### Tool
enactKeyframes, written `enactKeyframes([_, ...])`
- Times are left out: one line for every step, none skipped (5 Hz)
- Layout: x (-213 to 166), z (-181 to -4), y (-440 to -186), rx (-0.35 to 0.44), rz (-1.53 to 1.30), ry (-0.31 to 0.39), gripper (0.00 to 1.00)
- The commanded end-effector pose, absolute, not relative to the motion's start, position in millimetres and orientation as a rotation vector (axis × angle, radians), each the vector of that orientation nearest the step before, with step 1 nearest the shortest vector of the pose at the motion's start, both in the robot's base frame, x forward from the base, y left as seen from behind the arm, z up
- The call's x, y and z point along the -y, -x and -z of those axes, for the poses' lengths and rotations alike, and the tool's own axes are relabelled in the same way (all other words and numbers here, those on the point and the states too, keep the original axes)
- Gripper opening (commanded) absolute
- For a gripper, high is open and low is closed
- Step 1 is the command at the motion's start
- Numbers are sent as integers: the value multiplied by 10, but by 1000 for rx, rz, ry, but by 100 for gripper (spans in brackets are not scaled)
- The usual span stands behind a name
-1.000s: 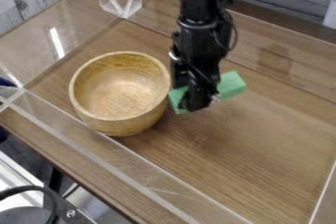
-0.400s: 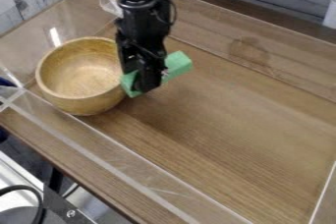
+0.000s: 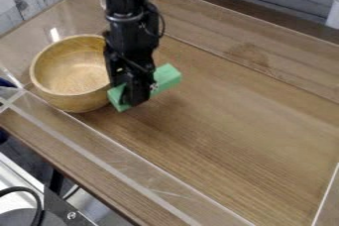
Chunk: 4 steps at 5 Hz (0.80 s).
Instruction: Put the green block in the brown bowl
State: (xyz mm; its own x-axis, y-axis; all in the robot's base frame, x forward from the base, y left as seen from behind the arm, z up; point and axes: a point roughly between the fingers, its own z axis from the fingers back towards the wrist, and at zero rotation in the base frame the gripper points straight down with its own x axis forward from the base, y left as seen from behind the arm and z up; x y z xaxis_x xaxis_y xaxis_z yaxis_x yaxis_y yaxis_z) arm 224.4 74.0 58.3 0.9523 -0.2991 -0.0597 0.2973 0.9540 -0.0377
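Gripper (image 3: 131,89) pointing straight down, jaws clenched on green block (image 3: 165,77). Block grasped, lifted off bench (image 3: 252,111), hanging just beside outer wall of brown bowl (image 3: 59,79), on side facing bench middle; not over rim. Bowl near left bench edge, empty. Pickup done. Left: carry block over bowl opening, let go.

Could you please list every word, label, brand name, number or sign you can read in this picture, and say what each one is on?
None: no readable text shows anywhere.
The green block, the brown bowl, the gripper, the wooden table and the clear wall all show no lettering at this resolution.
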Motion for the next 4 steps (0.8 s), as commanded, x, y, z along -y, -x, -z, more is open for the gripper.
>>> enactKeyframes([-710,-665,-2262,-12,316,3,0])
enactKeyframes([-681,-618,-2206,-21,321,10,0])
enactKeyframes([-666,-597,-2186,-22,319,11,0])
enactKeyframes([-653,-579,-2170,-22,317,12,0])
